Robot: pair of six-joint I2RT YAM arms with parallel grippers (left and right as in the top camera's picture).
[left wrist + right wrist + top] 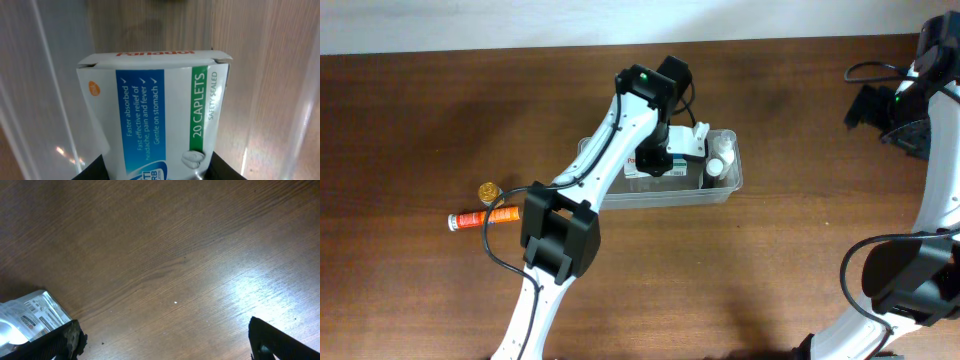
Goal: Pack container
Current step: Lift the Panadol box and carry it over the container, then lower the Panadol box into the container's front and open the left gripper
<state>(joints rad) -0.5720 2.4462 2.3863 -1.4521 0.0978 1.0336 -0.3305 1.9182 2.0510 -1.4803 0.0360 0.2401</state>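
Observation:
The clear plastic container (722, 188) stands mid-table and holds a white bottle (717, 165). My left gripper (655, 160) reaches down inside it and is shut on a white, blue and green caplet box (160, 115), also seen in the overhead view (640, 167). The container's clear walls (30, 100) show on both sides of the box. My right gripper (165, 345) is open and empty above bare wood at the far right of the table (905, 115).
An orange tube with a white cap (480, 217) and a small gold-topped item (489, 189) lie left of the container. The container's end shows beside my right gripper's left finger. Cables run near the right arm.

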